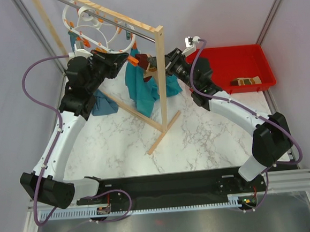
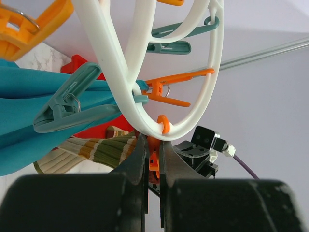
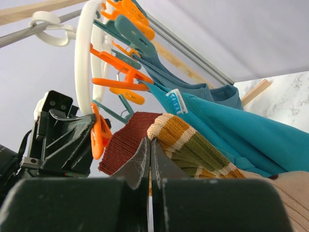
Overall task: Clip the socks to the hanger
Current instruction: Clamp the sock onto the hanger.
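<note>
The white hanger [image 1: 91,25] hangs by its hook from the rail, its ring [image 2: 120,82] carrying orange and teal clips. My left gripper [image 2: 152,144] is shut on an orange clip [image 2: 153,163] at the bottom of the ring, squeezing its tail. My right gripper [image 3: 149,145] is shut on the cuff of a striped sock [image 3: 193,145], held up close beside that orange clip [image 3: 99,133]. From above, this sock [image 1: 142,60] sits between the left gripper [image 1: 119,59] and the right gripper [image 1: 160,62]. A second striped sock [image 1: 246,81] lies in the red tray [image 1: 215,57].
A teal cloth hangs from an orange clip right behind the sock. The wooden rack's post [image 1: 162,72] stands next to the right gripper, and its foot [image 1: 161,129] crosses the marble table. The rail [image 1: 109,15] runs overhead.
</note>
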`<act>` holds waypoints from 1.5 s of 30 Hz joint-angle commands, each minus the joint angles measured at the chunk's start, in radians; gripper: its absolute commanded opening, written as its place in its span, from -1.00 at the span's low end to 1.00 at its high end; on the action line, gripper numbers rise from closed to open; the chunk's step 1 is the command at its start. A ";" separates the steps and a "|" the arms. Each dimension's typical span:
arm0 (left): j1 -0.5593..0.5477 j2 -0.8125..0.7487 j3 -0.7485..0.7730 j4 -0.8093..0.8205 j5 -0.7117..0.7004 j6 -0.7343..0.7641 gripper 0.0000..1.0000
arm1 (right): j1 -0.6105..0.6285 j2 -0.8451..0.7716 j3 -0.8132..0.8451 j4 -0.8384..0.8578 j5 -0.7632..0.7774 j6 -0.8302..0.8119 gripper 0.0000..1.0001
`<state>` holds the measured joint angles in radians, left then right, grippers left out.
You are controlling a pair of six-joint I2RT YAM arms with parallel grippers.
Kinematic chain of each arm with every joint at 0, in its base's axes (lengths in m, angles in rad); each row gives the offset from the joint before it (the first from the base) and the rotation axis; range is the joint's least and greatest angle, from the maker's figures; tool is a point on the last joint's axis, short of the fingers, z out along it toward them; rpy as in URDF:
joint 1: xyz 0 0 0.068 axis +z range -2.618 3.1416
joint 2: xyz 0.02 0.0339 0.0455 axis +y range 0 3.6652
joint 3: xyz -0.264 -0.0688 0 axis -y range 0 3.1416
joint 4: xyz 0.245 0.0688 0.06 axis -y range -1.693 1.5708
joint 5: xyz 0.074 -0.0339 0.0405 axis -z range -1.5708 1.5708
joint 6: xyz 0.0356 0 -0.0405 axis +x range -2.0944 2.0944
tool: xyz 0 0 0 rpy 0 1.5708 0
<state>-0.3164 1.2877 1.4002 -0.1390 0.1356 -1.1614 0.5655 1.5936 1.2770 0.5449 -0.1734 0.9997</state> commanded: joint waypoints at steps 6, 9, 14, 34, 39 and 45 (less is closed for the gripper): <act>-0.010 -0.002 -0.029 -0.048 0.002 0.023 -0.96 | 0.002 -0.009 0.071 0.015 0.006 0.036 -1.00; -0.010 -0.002 -0.041 -0.048 0.002 0.023 -0.96 | 0.004 -0.001 0.070 0.015 0.005 0.039 -1.00; -0.010 -0.014 -0.073 -0.048 0.002 0.023 -0.96 | 0.004 0.008 0.059 0.020 0.000 0.048 -1.00; -0.009 -0.031 -0.095 -0.048 0.002 0.023 -0.96 | -0.001 -0.030 0.009 0.024 0.025 0.051 -1.00; -0.009 -0.021 -0.095 -0.048 0.002 0.023 -0.96 | 0.001 -0.024 0.019 0.023 0.015 0.059 -1.00; -0.009 -0.027 -0.109 -0.048 0.002 0.023 -0.96 | 0.001 -0.018 0.021 0.023 0.012 0.060 -1.00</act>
<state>-0.3164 1.2533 1.3254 -0.0814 0.1307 -1.1610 0.5655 1.6016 1.2900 0.5369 -0.1589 1.0512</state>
